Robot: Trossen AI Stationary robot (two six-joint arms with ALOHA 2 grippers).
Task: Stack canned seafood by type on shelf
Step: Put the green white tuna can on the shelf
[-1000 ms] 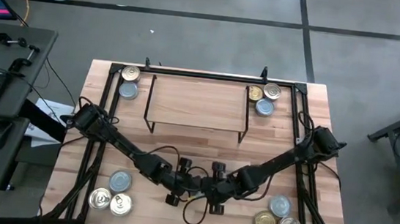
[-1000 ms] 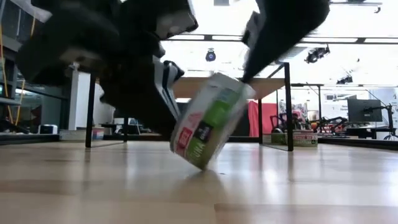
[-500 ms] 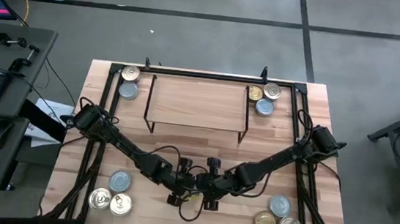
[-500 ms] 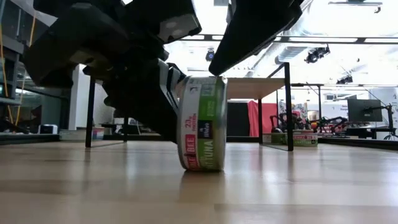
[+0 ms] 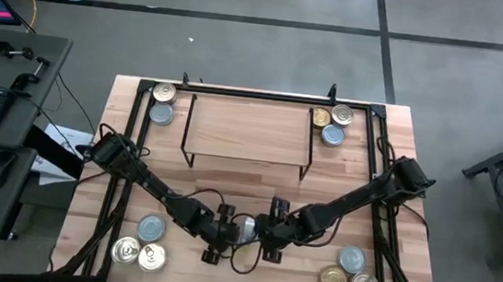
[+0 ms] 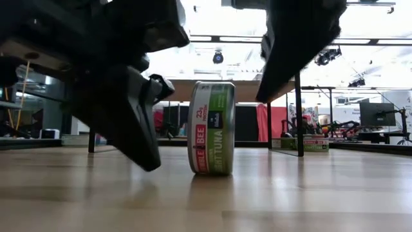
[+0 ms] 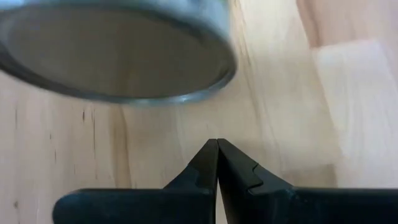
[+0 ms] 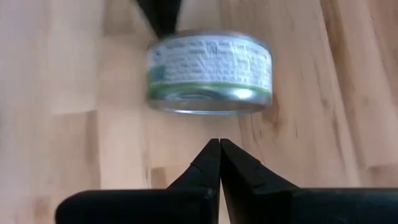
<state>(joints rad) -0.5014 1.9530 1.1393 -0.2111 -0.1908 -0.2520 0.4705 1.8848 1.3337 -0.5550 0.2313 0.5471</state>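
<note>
- The tin (image 6: 211,127) had gone from tilted to standing on edge on the worktop (image 6: 309,193), free between both arms.
- Left end effector (image 7: 217,163), fingers together, just beside it; right end effector (image 8: 220,163), also together, opposite.
- The shelf (image 5: 248,131) lay beyond, bare: the tin seemingly needs laying flat before stacking.

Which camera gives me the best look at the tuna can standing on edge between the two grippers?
The low view: the tuna can stands on its edge, label readable, free of both arms. The right wrist view shows its green label side; the left wrist view only a flat metal face; the high view a sliver between the arms.
</note>
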